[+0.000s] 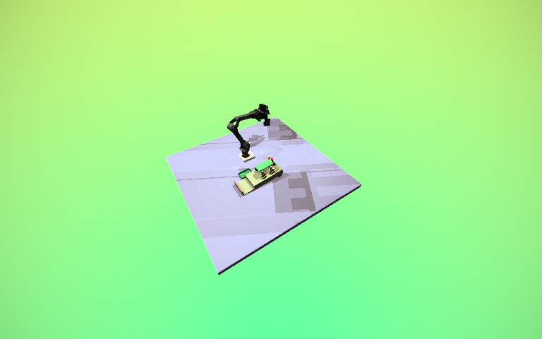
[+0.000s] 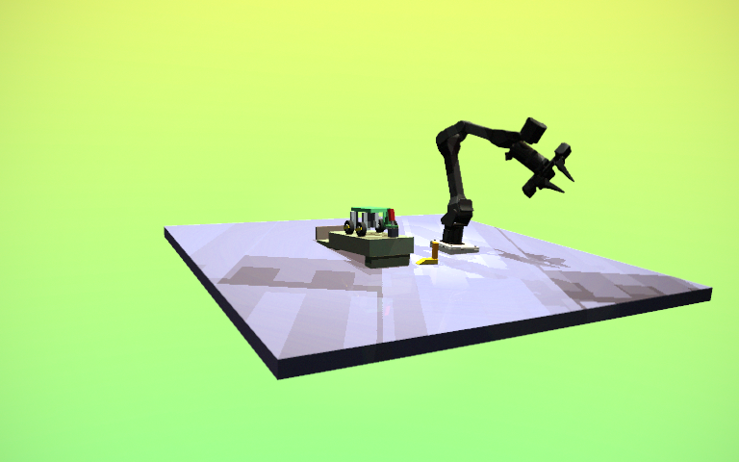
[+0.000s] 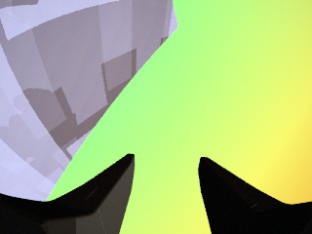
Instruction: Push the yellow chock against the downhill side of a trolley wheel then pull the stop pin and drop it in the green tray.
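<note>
The trolley (image 1: 264,165) (image 2: 370,209) with its green top stands upright on the ramp (image 1: 245,186) (image 2: 372,244). The red-headed stop pin (image 1: 272,159) (image 2: 391,215) stands at its uphill end. The yellow chock (image 2: 427,261) stands on the table beside the ramp, its orange handle (image 2: 434,250) upright; in the top view only the handle's top (image 1: 269,157) shows behind the trolley. The green tray (image 1: 245,174) lies beside the ramp, hidden in the exterior view. My gripper (image 1: 267,124) (image 2: 568,186) (image 3: 167,162) is partly open and empty, high above the table, well away from trolley and chock.
The arm's pale base plate (image 1: 247,158) (image 2: 463,248) stands near the tray and chock. A raised end board (image 1: 238,188) (image 2: 327,233) closes the ramp's low end. The table's edge (image 1: 289,230) (image 2: 490,332) drops off, and the wrist view looks out past it.
</note>
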